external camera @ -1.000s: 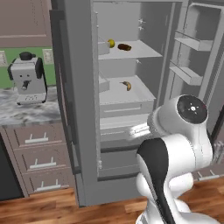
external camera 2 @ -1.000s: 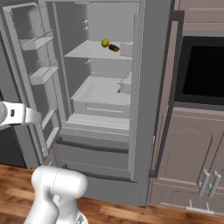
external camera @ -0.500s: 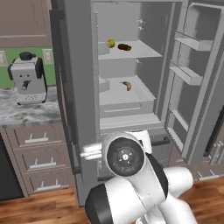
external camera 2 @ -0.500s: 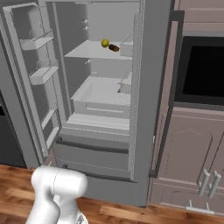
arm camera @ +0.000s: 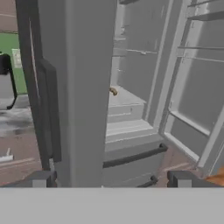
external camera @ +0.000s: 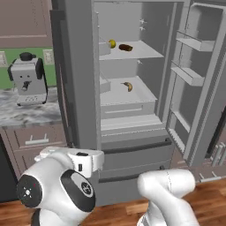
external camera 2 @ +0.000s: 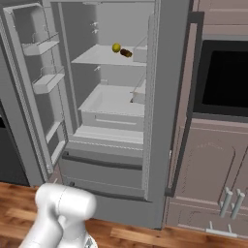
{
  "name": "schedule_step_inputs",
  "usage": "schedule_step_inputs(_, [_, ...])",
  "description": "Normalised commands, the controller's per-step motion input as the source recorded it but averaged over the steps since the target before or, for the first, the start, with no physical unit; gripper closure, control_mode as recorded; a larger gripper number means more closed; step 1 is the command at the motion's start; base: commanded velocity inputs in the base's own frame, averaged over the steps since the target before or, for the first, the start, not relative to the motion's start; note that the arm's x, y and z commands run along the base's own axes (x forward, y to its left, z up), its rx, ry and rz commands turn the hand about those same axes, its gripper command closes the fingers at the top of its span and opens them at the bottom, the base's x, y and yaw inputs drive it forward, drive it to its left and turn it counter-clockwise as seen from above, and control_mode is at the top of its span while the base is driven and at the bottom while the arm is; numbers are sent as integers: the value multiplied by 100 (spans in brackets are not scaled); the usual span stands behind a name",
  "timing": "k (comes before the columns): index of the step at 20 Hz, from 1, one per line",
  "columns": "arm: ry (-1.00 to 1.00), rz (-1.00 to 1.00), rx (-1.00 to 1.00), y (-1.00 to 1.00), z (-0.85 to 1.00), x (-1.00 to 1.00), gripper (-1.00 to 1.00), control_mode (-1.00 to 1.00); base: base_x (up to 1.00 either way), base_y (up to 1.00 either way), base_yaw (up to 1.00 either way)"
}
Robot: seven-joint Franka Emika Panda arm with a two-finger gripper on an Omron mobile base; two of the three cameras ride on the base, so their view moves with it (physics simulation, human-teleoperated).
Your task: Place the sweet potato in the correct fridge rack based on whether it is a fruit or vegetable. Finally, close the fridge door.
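I see the sweet potato [external camera: 126,47] lying on the upper fridge rack [external camera: 141,53] beside a round yellow fruit [external camera: 112,43]; my gripper [arm camera: 111,179] fingers stand wide apart, holding nothing.

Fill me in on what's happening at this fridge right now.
The sweet potato already lies on the upper fridge rack beside a round yellow fruit, with a banana on the shelf below. The gripper is open and empty, low in front of the fridge. The fridge door stands wide open, so closing it is what remains.
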Motion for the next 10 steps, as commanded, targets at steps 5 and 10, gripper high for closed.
schedule_step_inputs(5, [-7, -39, -3, 93, -19, 92, -100, -100, 0, 0, 0])
schedule_step_inputs(10, [-7, -33, -3, 81, -19, 73, -100, -100, 0, 0, 0])
